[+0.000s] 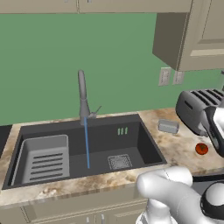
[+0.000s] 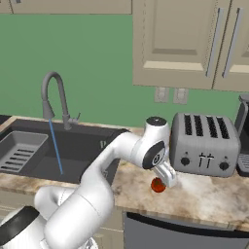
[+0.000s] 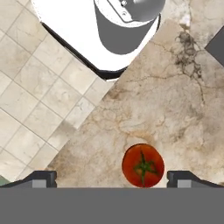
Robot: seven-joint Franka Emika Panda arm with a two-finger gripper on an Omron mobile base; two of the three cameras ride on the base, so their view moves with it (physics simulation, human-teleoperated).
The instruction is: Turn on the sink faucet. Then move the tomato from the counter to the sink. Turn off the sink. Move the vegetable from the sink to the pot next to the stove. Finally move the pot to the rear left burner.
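Tomato (image 3: pixel 143 166) sits below gripper (image 3: pixel 112 178) jaws, spread wide, on counter (image 3: pixel 175 113); off-centre closing could roll it away.

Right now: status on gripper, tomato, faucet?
Gripper open, over tomato, not gripping. Tomato on counter, in front of toaster. Sink faucet running into sink. Nothing blocking.

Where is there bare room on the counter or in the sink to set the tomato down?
Bare sink floor lies between the slotted tray and the right wall, around the drain grate; water runs from the faucet there. Bare counter lies between sink and tomato. By the toaster and the open gripper, it is crowded.
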